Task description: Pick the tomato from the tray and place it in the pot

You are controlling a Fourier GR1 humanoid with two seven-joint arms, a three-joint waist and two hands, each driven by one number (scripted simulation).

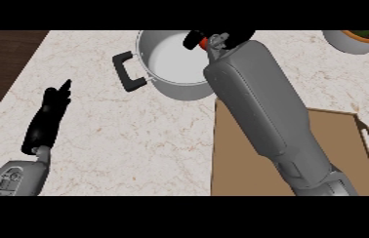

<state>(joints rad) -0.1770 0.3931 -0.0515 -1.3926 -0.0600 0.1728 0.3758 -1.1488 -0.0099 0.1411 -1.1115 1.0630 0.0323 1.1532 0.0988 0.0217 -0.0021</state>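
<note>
Overhead, the tomato (205,41) was held above the pot's (167,81) right rim, enclosed by the curled fingers of the right hand (220,38). The left hand (49,116) was kept straight-fingered on the counter (130,139), well apart from the tray (238,168).

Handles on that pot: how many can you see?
1: a black handle on the pot's left side. A second may be hidden behind the right hand holding the tomato over it.
</note>
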